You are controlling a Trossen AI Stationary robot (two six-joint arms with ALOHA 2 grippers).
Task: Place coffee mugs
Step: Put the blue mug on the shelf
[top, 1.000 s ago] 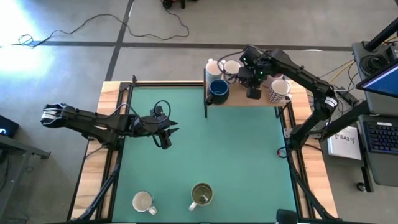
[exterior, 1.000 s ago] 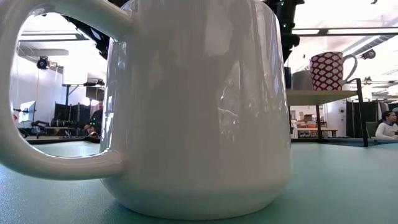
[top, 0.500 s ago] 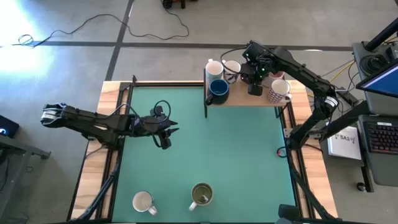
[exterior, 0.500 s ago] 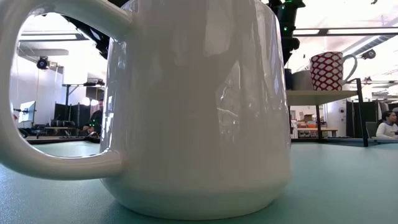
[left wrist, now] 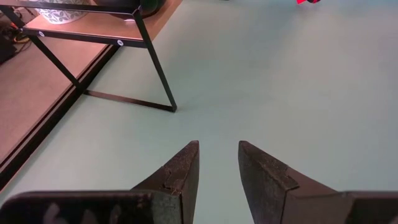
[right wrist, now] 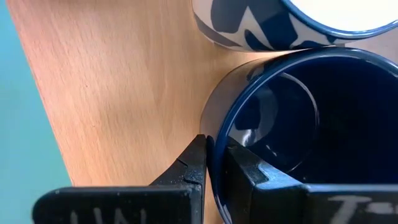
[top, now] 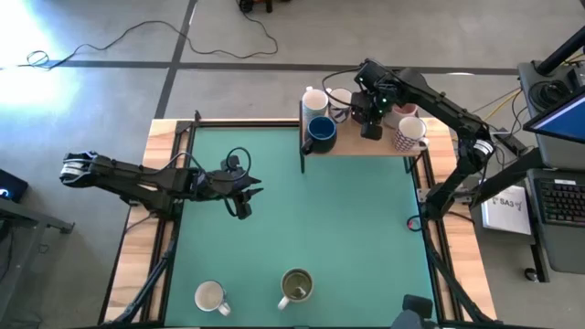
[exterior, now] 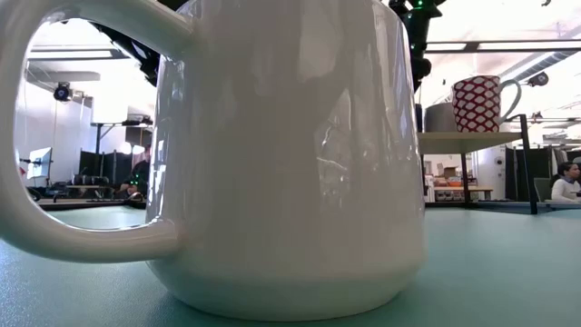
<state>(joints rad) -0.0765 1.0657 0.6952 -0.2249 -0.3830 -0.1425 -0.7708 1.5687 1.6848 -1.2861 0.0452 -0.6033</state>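
Over the wooden shelf (top: 366, 146), right gripper (right wrist: 214, 163) pinches the wall of a dark blue mug (right wrist: 292, 124), one finger inside, one outside.
Mug sits on the shelf, touching a blue-and-white patterned mug (right wrist: 273, 25) just past it. Left gripper (left wrist: 217, 168) hangs over the green mat (top: 320, 219), fingers parted, holding nothing. Well away from both grippers, a white mug (top: 211, 297) and an olive mug (top: 296, 286) stand at the mat's near edge.
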